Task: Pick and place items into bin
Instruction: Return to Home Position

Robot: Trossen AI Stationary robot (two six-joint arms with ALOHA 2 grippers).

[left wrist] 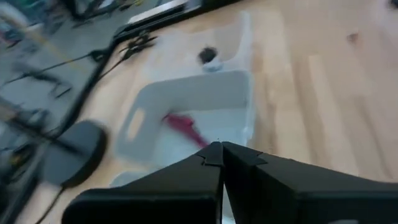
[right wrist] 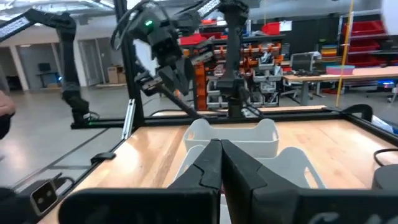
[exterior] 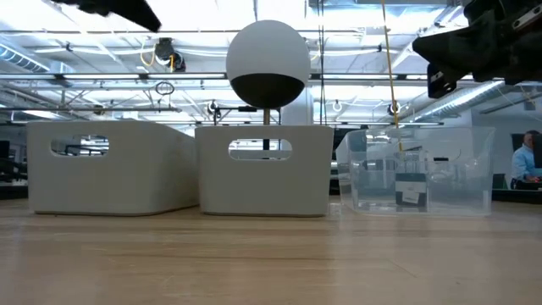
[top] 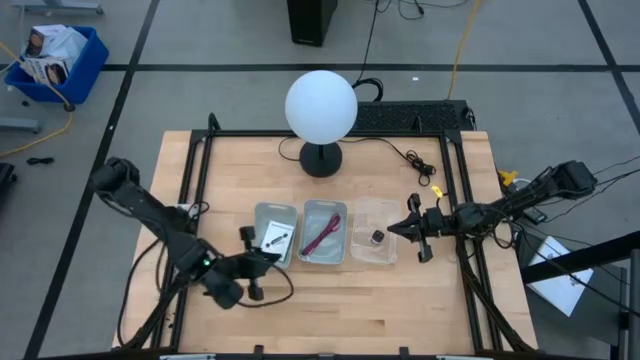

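Three bins stand in a row mid-table. The left grey bin (top: pixel 276 235) holds the white card with a black mark (top: pixel 276 237). The dark red cord bundle (top: pixel 322 234) (left wrist: pixel 183 124) lies in the middle grey bin (top: pixel 324 232). A tiny black cube (top: pixel 377 237) (left wrist: pixel 208 56) sits in the clear bin (top: pixel 373 232). My left gripper (top: pixel 270 258) (left wrist: pixel 221 155) hovers shut over the left bin's near edge, holding nothing. My right gripper (top: pixel 393 230) (right wrist: pixel 219 152) hovers shut at the clear bin's right side, also empty.
A lamp with a white globe (top: pixel 321 108) on a dark base (top: pixel 321 160) stands behind the bins. A black frame (top: pixel 190 170) runs along the table's edges, with cables (top: pixel 410 155) at the far right. Bare wood (top: pixel 330 310) lies in front of the bins.
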